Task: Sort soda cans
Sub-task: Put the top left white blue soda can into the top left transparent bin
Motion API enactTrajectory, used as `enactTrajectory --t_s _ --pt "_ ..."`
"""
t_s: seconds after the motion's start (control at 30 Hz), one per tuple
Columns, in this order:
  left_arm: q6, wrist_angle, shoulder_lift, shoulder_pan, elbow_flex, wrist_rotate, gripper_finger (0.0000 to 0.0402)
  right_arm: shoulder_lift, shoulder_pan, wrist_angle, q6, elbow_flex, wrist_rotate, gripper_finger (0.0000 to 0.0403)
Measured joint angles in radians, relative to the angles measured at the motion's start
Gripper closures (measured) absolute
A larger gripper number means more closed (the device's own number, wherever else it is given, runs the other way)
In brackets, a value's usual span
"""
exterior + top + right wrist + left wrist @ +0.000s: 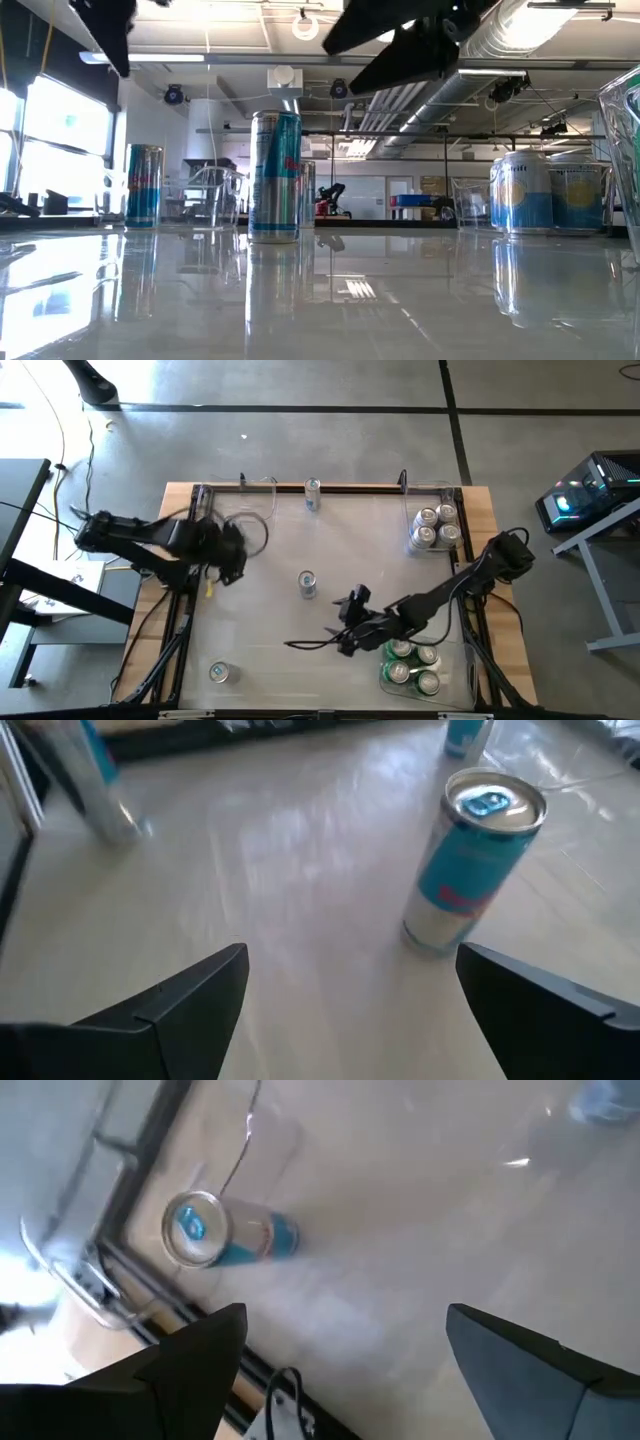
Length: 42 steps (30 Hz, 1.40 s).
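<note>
Right end effector (pixel 345 628) hangs released, fingers spread wide, empty, over the middle of the bench (pixel 260 650), pointing left. Right wrist view shows its two dark fingers (pixel 170 1005) apart with an upright slim blue-and-silver aluminium can (pixel 472 860) beyond them, not touching. That can stands at bench centre (pixel 307 584), just left and far of the end effector.

Left end effector (pixel 232 560) also released, holding nothing, above the far-left part of the bench. Left wrist view shows its fingers (pixel 190 1355) wide apart, and a slim blue-and-silver can (pixel 225 1235) beyond them, by the bench's dark edge frame; which can this is, cannot tell.

Other cans: one slim blue can (pixel 312 493) upright at the far edge centre; one slim blue-and-silver can (pixel 219 673) alone at near left. Four green cans (pixel 412 665) clustered in a clear plastic bin (pixel 455 695) at near right, beside the right arm. Several silver-white cans (pixel 434 527) grouped in a clear bin (pixel 412 490) at far right. Another clear bin (pixel 262 482) sits at far left; contents not clear.
</note>
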Motion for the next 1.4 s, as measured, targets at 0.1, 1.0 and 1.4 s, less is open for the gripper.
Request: enactTrajectory --t_s 0.1,1.0,1.4 --pt "0.087 0.002 0.002 0.170 0.001 0.023 0.0066 0.000 0.018 0.087 0.005 -0.038 0.004 0.0049" --pt "1.589 0.135 0.046 0.785 0.001 0.255 0.0067 0.002 0.154 0.116 0.096 -0.072 0.190 0.0049" --pt "1.736 0.279 0.137 0.779 -0.146 0.101 0.0067 0.002 0.153 0.116 0.115 -0.072 0.196 0.0049"
